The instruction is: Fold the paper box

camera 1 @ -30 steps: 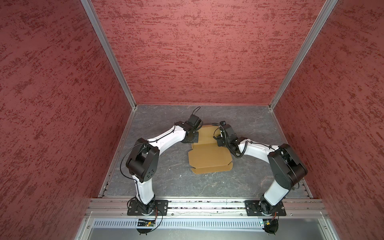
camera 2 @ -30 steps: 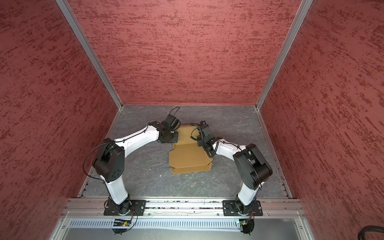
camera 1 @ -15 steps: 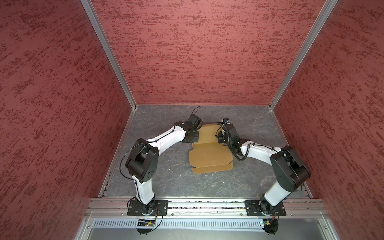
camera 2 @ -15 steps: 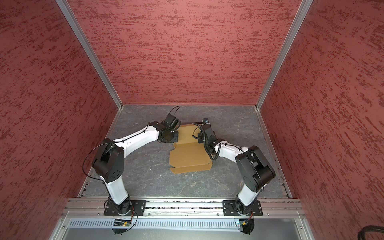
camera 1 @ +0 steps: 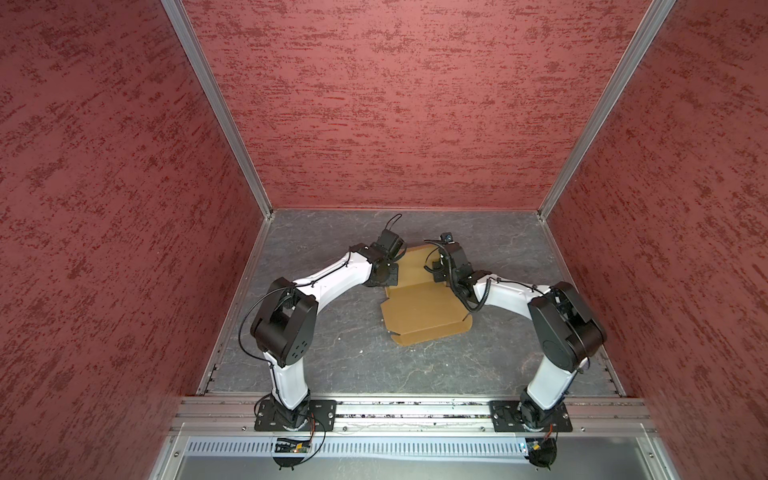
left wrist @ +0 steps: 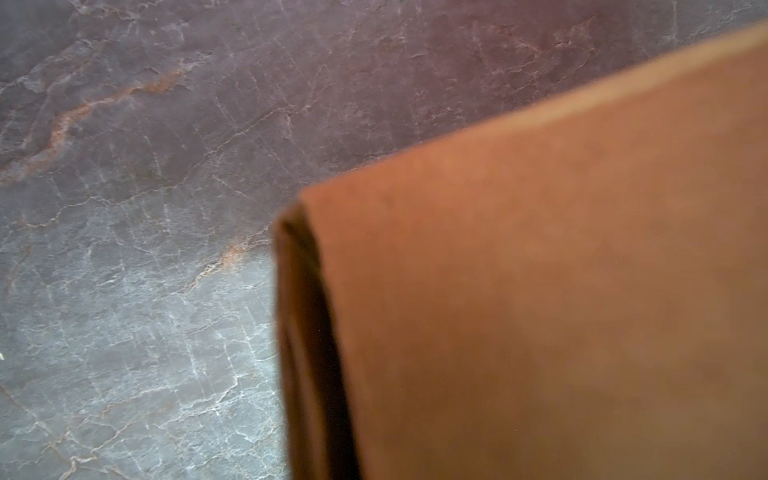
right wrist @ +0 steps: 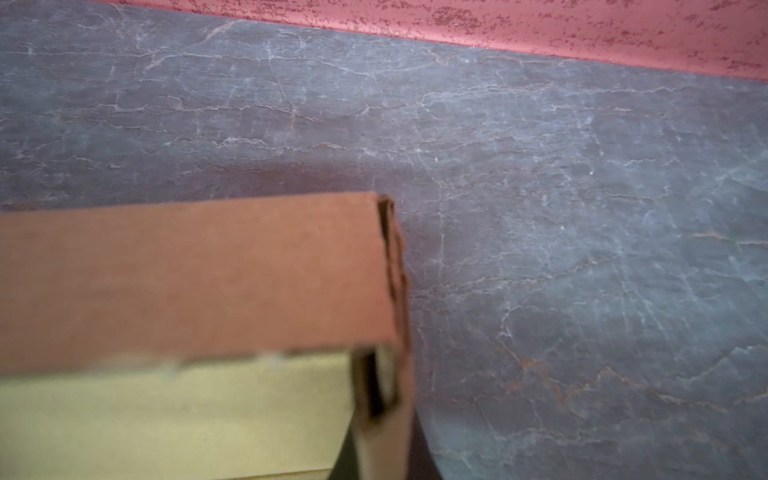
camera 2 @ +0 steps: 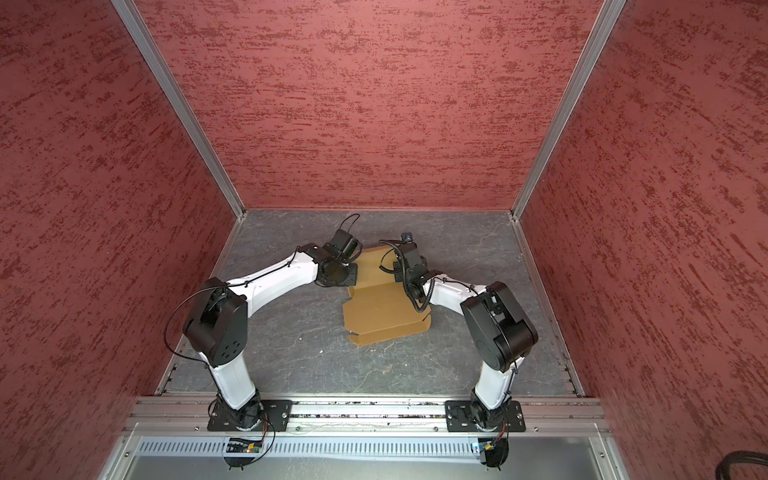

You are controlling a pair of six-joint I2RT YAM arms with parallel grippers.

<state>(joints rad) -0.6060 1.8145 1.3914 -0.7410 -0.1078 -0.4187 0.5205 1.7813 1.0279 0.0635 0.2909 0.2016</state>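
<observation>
We count two arms and one paper box on the grey veined bench [camera 1: 332, 345].

On the left, the left gripper [camera 1: 388, 277] sits low at the far left edge of the box. Its fingers are pressed together, hidden under the wrist in both top views. We cannot tell whether cardboard is caught between them. The left wrist view shows a blurred brown panel [left wrist: 540, 291] close to the lens, with the bench beside it.

In the middle, the paper box [camera 1: 419, 311] lies partly opened out. Its long axis runs from the front rail toward the back wall, and its near end is skewed slightly rightward. One fold crosses it between the wider near panel and the narrower far part [camera 2: 374, 266].

On the right, the right gripper [camera 1: 437, 274] meets the far right edge. Its fingers are likewise closed and hidden. The right wrist view shows a brown flap [right wrist: 187, 282] over a paler surface.
</observation>
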